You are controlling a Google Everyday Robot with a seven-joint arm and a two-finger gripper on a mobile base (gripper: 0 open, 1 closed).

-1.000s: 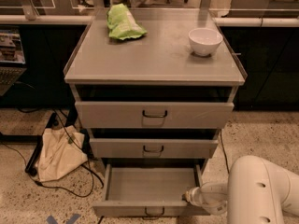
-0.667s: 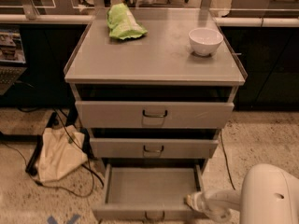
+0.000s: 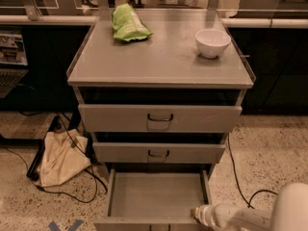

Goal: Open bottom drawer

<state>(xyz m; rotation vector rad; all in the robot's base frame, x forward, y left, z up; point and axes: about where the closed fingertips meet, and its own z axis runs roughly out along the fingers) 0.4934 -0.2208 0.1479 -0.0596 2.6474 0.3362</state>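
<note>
Centrally: grey metal cabinet (image 3: 231, 114), three drawers, flat tabletop (image 3: 159, 61) with a raised lip round its edges. On the tabletop, a green bag (image 3: 128, 23) near the back left edge and a white bowl (image 3: 212, 42) near the right edge, well apart from each other, the middle between them bare. Top drawer (image 3: 192, 119), front standing slightly forward of the frame, black loop handle at centre. Middle drawer (image 3: 192, 153), narrower front, small black handle, likewise a little forward. Bottom drawer (image 3: 154, 196), lowest of the three, extended well out toward the camera, grey floor and both side walls showing; its front runs along the lower edge of the view and is partly cut off there. Gripper (image 3: 198, 214), at the end of a white arm (image 3: 245, 217) coming in from the lower right, sits at the bottom drawer's right front corner, against or just above the front rim; whether it is spread or closed cannot be told. Left of the cabinet, a cream cloth bag (image 3: 60, 159) slumped on the speckled floor (image 3: 274, 148) close beside the cabinet's base, with black cables (image 3: 72, 189) trailing around it toward the open drawer's left side. Right of the cabinet, one black cable (image 3: 234, 172) runs down the floor near the arm; beyond it the floor lies open to the right edge.
</note>
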